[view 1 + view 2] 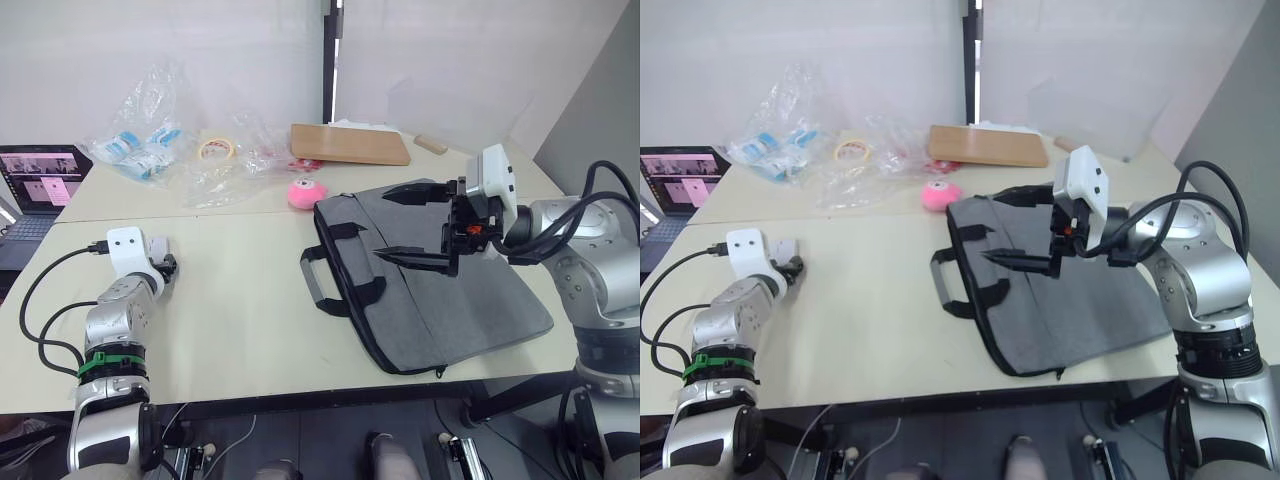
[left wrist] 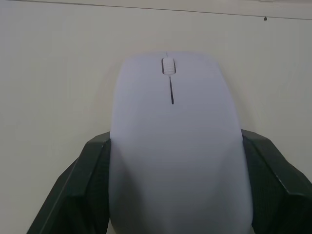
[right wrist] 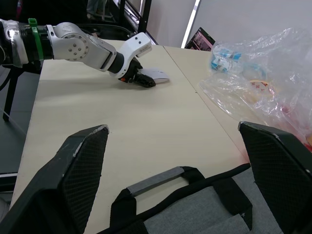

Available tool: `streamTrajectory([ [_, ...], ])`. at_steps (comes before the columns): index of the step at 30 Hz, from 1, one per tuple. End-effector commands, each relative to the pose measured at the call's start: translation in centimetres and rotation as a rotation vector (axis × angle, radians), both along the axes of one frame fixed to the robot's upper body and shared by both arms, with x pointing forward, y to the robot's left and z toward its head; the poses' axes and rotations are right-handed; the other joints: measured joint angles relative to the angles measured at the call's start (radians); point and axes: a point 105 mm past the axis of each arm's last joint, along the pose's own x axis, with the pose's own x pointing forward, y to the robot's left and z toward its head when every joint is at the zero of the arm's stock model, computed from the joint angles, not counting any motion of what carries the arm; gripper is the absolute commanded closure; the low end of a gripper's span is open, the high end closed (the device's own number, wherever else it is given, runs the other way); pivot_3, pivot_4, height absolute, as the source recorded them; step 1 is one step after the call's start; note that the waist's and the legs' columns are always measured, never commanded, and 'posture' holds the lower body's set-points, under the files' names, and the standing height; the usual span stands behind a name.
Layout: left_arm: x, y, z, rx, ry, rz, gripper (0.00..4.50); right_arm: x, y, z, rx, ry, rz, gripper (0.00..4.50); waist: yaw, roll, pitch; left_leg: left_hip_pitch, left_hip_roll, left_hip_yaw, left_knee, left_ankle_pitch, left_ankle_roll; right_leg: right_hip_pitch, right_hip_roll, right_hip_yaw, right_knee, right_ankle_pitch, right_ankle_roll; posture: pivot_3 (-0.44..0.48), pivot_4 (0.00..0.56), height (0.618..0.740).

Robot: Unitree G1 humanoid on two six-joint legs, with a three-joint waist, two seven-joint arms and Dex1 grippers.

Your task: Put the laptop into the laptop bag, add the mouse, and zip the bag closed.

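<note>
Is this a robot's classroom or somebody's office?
More likely a lab or office workroom: plain pale tables before bare white walls, a small open laptop with its screen lit, and a grey laptop bag beside crinkly plastic bags.

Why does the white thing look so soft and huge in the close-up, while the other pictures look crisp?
Left wrist view: the mouse sits so near the lens between the left gripper fingers that its edges blur. Right wrist view: the same mouse appears small and sharp across the table. Head views: even light, faint shadows.
</note>
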Motion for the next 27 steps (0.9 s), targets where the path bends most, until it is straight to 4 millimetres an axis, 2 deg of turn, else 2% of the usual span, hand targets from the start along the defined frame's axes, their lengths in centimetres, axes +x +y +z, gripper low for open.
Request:
streamTrajectory([
  [1, -0.7, 1.3, -0.1, 0.025, 0.021, 0.038, 1.65, -0.8, -0.4, 1.0, 0.003, -0.043, -0.007, 0.00, 0.000, 0.000, 0.000, 0.000, 0.000, 0.000, 0.000, 0.000, 0.000, 0.000, 0.000, 0.000, 0.000, 0.000, 0.000, 0.000, 0.150, 0.740],
  [12, -1.1, 1.4, 2.6, 0.019, -0.105, -0.079, 1.65, -0.7, -2.5, -0.7, -0.051, -0.041, -0.099, 0.00, 0.002, 0.000, 0.000, 0.000, 0.000, 0.000, 0.000, 0.000, 0.000, -0.001, 0.000, 0.000, 0.000, 0.000, 0.000, 0.000, 0.150, 0.740],
  [17, -1.1, 0.0, 5.4, 0.080, -0.169, -0.266, 1.65, -0.7, -2.9, -1.4, -0.067, -0.035, -0.119, 0.00, 0.007, -0.001, 0.000, -0.001, 0.000, 0.000, 0.000, 0.000, 0.000, 0.000, 0.000, -0.001, 0.000, 0.000, 0.000, 0.000, 0.150, 0.740],
  [19, -1.7, -3.0, 7.6, 0.131, -0.192, -0.549, 1.65, -0.7, -2.9, -1.5, -0.067, -0.033, -0.123, 0.00, 0.006, -0.001, 0.000, -0.001, 0.000, 0.000, 0.000, 0.000, 0.000, 0.000, 0.000, -0.001, 0.000, 0.000, 0.000, 0.000, 0.150, 0.740],
  [21, -2.9, -5.7, 8.7, 0.154, -0.176, -0.785, 1.65, -0.6, -2.9, -1.6, -0.067, -0.031, -0.127, 0.00, 0.006, -0.001, 0.001, -0.001, 0.000, 0.000, 0.000, 0.000, 0.000, -0.001, 0.000, -0.001, -0.001, 0.000, 0.000, 0.000, 0.150, 0.740],
  [24, -4.5, -8.0, 8.7, 0.215, -0.111, -1.006, 1.65, -0.6, -2.7, -1.7, -0.065, -0.026, -0.128, 0.00, 0.004, -0.001, 0.001, -0.002, 0.000, 0.000, -0.001, 0.000, 0.000, -0.001, 0.000, -0.001, -0.001, 0.000, 0.000, 0.000, 0.150, 0.740],
  [27, -5.3, -9.6, 9.1, 0.238, -0.118, -1.123, 1.65, -0.6, -2.1, -1.9, -0.067, -0.012, -0.136, 0.00, 0.003, -0.001, 0.001, -0.001, 0.000, 0.000, -0.001, 0.000, 0.000, -0.001, 0.000, -0.001, -0.001, 0.000, 0.000, 0.000, 0.150, 0.740],
])
